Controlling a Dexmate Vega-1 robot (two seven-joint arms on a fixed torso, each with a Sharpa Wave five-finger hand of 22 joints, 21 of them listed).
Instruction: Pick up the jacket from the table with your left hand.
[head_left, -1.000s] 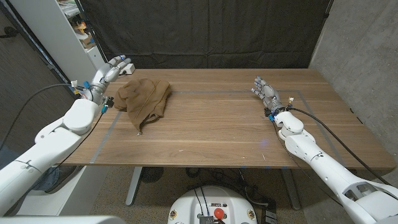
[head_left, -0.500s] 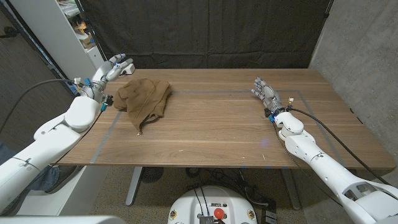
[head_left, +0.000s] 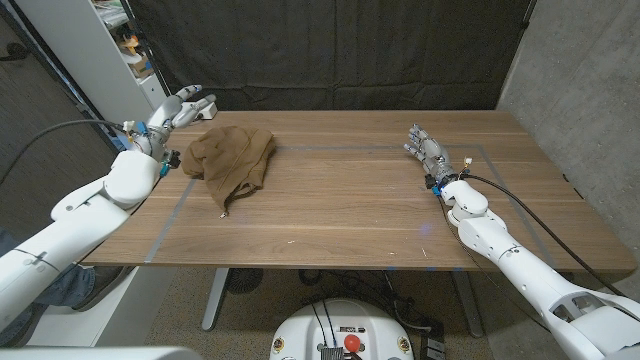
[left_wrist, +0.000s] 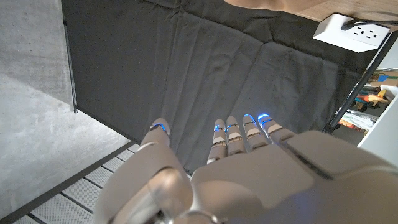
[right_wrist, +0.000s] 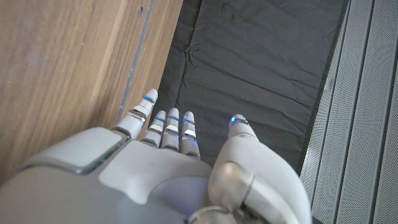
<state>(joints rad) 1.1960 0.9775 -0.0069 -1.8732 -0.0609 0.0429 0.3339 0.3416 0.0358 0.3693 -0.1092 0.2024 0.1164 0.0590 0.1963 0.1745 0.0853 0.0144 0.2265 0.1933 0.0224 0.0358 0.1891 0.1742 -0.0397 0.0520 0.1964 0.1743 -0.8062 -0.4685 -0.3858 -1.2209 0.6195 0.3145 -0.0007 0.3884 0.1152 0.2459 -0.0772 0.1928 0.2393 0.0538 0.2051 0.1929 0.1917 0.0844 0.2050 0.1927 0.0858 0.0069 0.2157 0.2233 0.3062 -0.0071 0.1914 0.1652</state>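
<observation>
1. While the left hand (head_left: 183, 106) hangs at the bench's far left corner, just beside the jacket (head_left: 232, 157), its fingers are stretched out and apart with nothing in them. No contact with the cloth that I can see.
2. Left wrist view agrees: fingers (left_wrist: 252, 132) straight and spread, aimed at the dark curtain, nothing between them.
3. Step in hand, as I read it: approach, pre-grasp. Jacket not yet touched, so the pick is barely begun.
4. Jacket: brown, crumpled in a heap on the bench (head_left: 360, 200), far-left area, with a thin strand trailing toward the near edge.
5. Next move likely calls for bringing the hand over and down onto the heap, then closing on a bunched fold near the middle. Grabbing the edge alone would probably leave most of it dragging. It's soft cloth, so expect it to sag and unfold on the lift.
6. Right hand (head_left: 426, 149) is well apart on the right side of the bench, fingers extended, holding nothing. Right wrist view shows the same.
7. Count: one jacket, one bench, two hands. Nothing else on the bench that I can make out, apart from a white outlet box at the far left corner.
</observation>
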